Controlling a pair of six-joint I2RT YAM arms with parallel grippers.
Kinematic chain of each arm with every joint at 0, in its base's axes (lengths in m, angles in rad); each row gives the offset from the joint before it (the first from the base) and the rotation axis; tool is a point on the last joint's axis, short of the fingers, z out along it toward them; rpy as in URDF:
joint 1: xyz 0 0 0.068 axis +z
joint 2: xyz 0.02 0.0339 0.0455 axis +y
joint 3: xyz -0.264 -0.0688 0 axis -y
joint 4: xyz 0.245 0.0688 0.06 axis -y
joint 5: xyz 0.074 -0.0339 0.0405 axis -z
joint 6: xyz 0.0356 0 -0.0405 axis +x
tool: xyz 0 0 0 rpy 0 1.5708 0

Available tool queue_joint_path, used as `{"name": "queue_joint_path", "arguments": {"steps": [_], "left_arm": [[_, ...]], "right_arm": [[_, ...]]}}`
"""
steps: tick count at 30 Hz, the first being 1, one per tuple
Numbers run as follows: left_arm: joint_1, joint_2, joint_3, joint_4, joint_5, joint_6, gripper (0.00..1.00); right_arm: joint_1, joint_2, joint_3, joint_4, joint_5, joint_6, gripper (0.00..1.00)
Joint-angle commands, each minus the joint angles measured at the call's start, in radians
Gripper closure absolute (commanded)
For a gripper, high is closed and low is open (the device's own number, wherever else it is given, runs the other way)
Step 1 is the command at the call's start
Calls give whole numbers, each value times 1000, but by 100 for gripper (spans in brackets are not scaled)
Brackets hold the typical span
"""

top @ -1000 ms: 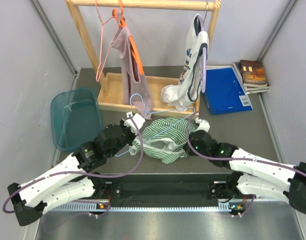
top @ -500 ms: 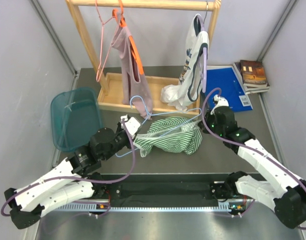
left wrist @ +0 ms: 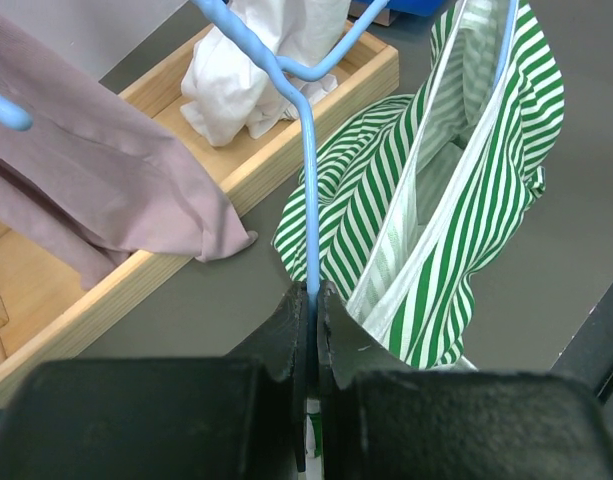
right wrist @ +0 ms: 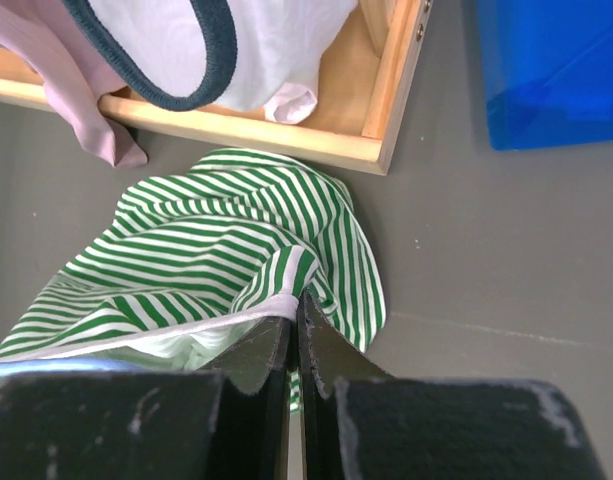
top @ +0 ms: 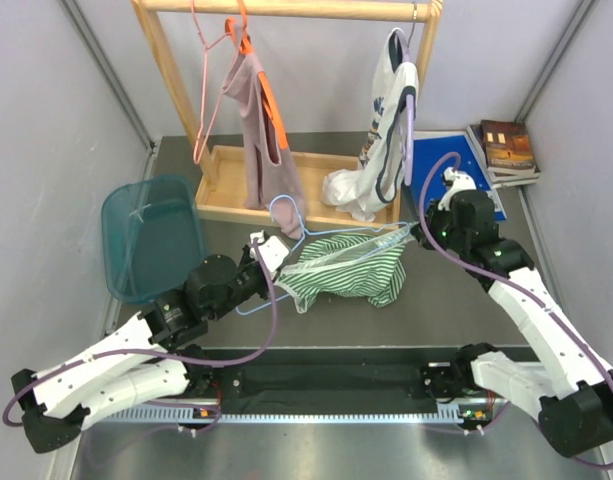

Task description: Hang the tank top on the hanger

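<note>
The left claw [left wrist: 308,300] is pressed together on the wire of the light-blue hanger [left wrist: 308,195], gripping it just below the twisted neck. The hook end rises toward the wooden tray [top: 226,190].

The striped green-and-white tank top [top: 351,275] hangs between the two claws over the grey bench [top: 456,310], just in front of the tray. In the left wrist view a blue wire of the hanger runs along the white edge of the top's opening.

The right claw [right wrist: 294,315] is pinched shut on a white-edged strap of the top, holding that end up.

To the left a teal basket [top: 151,235] lies tilted on the bench. Behind the top, a mauve top [top: 261,130] on an orange hanger [top: 271,95] drapes into the tray. A white top [top: 386,120] with dark trim also drapes into it, and the print on it is too small to read.

A pink hanger [top: 204,90] hangs from the wooden rail [top: 286,8]. At the far right lie a blue folder [top: 451,180] and stacked books [top: 508,150], whose covers are illegible.
</note>
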Motion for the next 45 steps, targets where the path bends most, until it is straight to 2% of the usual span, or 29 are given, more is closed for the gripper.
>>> {"name": "queue_joint_path", "arguments": {"steps": [1,19,22,29,36,38,39,40,42,43,44,45], "left_arm": [[-6,-6,4,33,-13,9,100],[-30,58,12,33,-50,15,100],[-30,75,20,33,-55,21,100],[-29,90,26,33,-27,18,100],[-30,57,15,33,-38,10,100],[-30,41,12,35,-39,13,100],[-29,37,6,38,-41,19,100],[-29,27,6,38,-35,22,100],[-29,27,4,30,-24,29,100],[-30,24,6,27,-6,32,100],[-30,24,6,24,2,35,100],[-30,29,11,15,8,42,100]], "right_arm": [[-37,-33,84,-59,41,-51,100],[-24,-77,241,-209,-86,-79,100],[39,-72,259,-217,-71,-56,100],[364,1,264,-139,100,35,100],[536,98,293,-82,150,82,100],[553,98,293,-85,155,85,85],[556,84,293,-99,164,85,74],[559,70,293,-103,173,82,45],[559,11,291,-114,193,52,24],[559,-9,293,-120,192,35,8],[559,-41,302,-126,170,17,1],[559,-54,310,-158,155,-25,0]]}}
